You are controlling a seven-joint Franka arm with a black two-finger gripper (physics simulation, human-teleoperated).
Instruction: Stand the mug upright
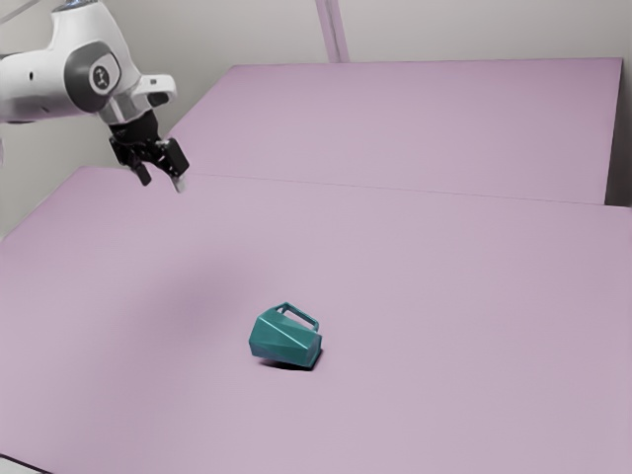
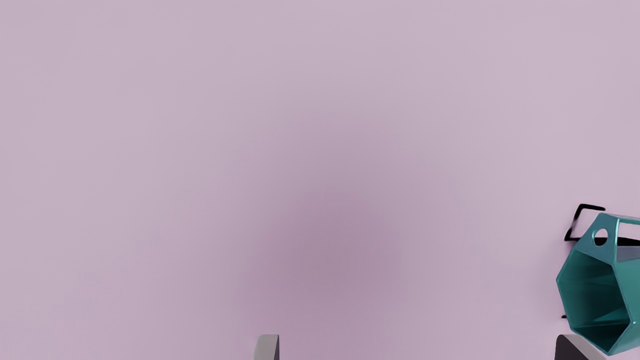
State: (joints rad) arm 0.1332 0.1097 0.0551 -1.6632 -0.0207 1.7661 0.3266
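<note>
A teal faceted mug lies on its side on the pink table in the exterior view, with its handle angled up. High above the table at the upper left of that view is my gripper, well apart from the mug. In the wrist view the gripper is open, its fingers wide apart with nothing between them. The mug is partly cut off at that view's edge, its open hollow mouth visible, near one fingertip in the picture but far below it.
The pink tabletop stretches around the mug. A second flat pink table section lies behind it, against a pale wall.
</note>
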